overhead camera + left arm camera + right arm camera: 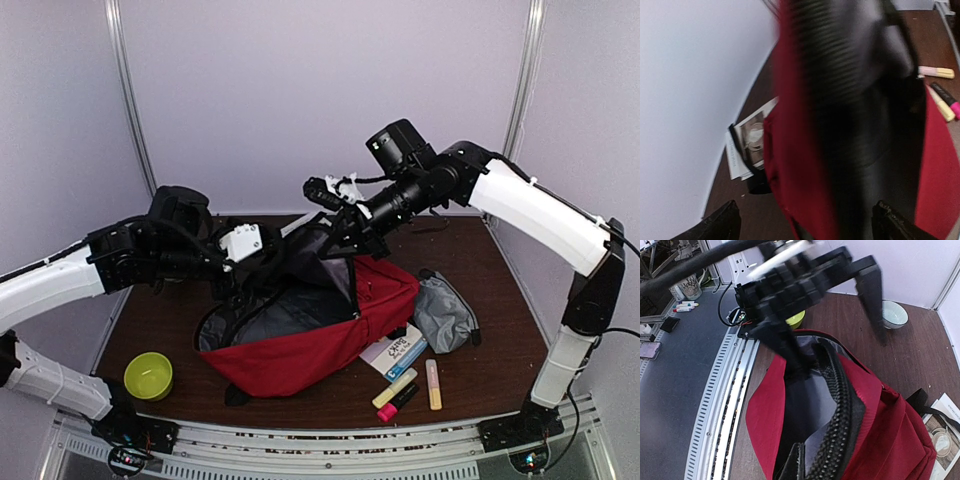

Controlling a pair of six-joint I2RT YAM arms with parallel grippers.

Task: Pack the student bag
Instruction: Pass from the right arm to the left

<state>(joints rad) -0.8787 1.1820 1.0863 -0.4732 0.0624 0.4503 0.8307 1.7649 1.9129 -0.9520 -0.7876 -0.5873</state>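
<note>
**Backpack mouth held up, soft body slumped on the counter**

Farthest left on the dark brown counter (500, 370) sat a lime-green plastic bowl (148, 375). Next to it the left claw (807, 225) hung at the rear left edge of the large red fabric backpack (300, 355), its fingers spread wide and holding nothing. The backpack lay mid-counter with its grey-lined mouth facing up. The right claw (345, 238) was pressed together on the zip-edged rim at the back, lifting that lip. To the right lay a small grey zip pouch (445, 312) and pastel highlighter pens (432, 385).

The backpack looked light and limp. Its cloth sagged wherever nothing held it, so the mouth would likely fold shut if let go. The corded zip rim seemed the firmest place to pinch, better than the loose panels or the black straps.
</note>
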